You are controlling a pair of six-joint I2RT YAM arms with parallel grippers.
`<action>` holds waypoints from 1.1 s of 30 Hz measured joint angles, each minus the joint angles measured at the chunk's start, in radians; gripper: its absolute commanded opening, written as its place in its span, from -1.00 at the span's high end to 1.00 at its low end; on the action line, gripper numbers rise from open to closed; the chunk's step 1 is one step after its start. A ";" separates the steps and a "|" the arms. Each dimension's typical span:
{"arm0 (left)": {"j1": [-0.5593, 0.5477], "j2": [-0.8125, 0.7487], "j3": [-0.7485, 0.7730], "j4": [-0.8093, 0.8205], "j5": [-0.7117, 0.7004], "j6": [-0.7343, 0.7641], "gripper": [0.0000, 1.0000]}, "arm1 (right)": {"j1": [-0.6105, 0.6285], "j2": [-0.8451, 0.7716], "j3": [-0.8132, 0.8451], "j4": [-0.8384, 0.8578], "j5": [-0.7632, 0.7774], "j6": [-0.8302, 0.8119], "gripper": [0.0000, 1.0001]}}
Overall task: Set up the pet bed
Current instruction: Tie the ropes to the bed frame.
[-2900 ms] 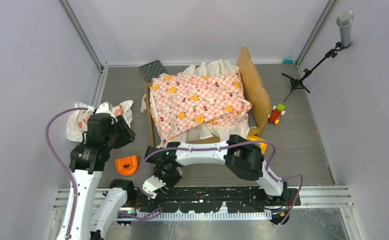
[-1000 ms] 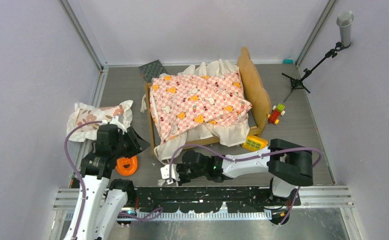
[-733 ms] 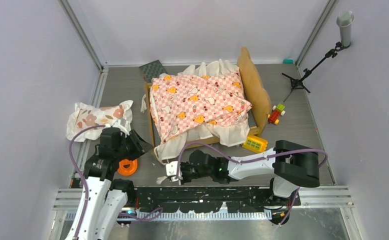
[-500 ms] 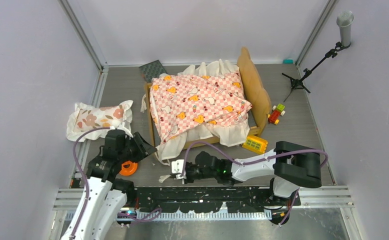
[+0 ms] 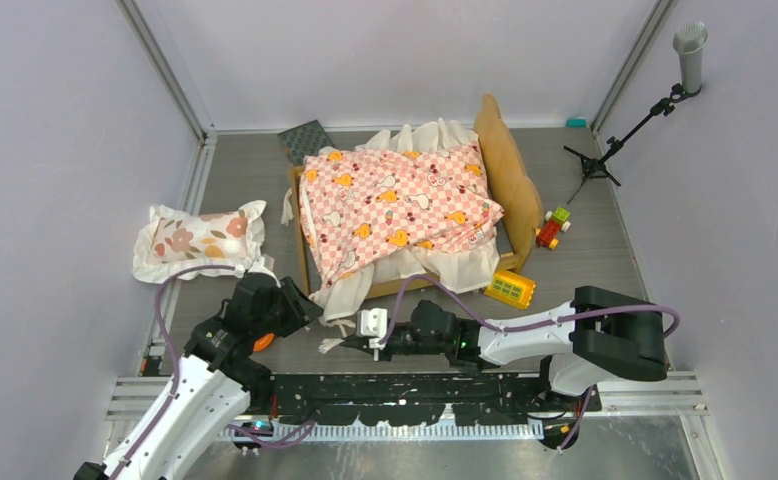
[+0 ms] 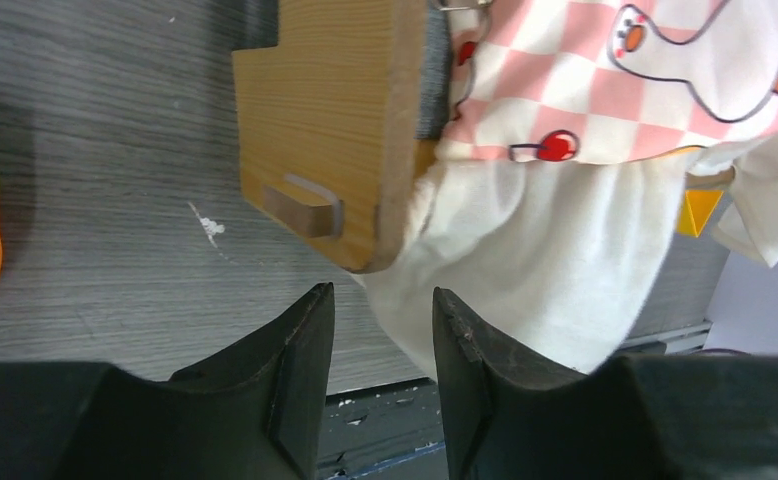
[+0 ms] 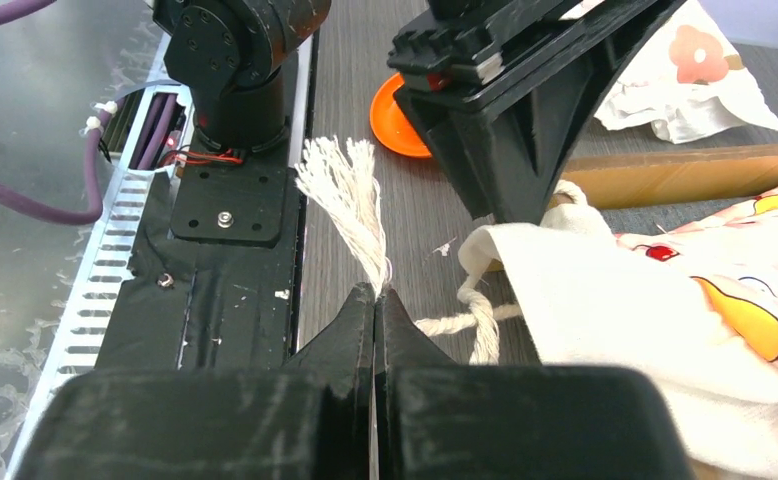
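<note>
From overhead I see the pet bed (image 5: 513, 185) in the middle of the frame, its tan headboard on the right and a pink-checkered sheet (image 5: 395, 205) draped over the whole top. My left gripper (image 6: 380, 300) sits just off the bed's lower left wooden corner, jaws partly apart with nothing between them, and the sheet's white ruffle hangs just past the tips. My right gripper (image 7: 376, 295), low in the centre of the overhead view, is pinched tight on a white cord (image 7: 350, 200) with a frayed end, which leads back to the ruffle's edge.
</note>
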 measured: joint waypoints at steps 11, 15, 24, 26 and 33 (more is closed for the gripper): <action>-0.005 -0.050 -0.107 0.050 -0.044 -0.092 0.11 | 0.000 -0.001 -0.010 0.034 0.002 0.032 0.99; -0.006 0.019 -0.110 0.109 -0.043 -0.099 0.11 | 0.000 -0.001 -0.010 0.037 0.001 0.044 0.98; -0.014 0.070 -0.126 0.177 -0.044 -0.099 0.09 | -0.001 -0.001 -0.010 0.044 -0.022 0.071 0.99; -0.016 0.061 -0.140 0.188 -0.043 -0.101 0.08 | -0.001 -0.001 -0.010 0.050 -0.036 0.085 0.99; -0.017 0.020 -0.167 0.208 -0.043 -0.103 0.07 | 0.002 0.019 -0.007 0.063 -0.085 0.129 0.99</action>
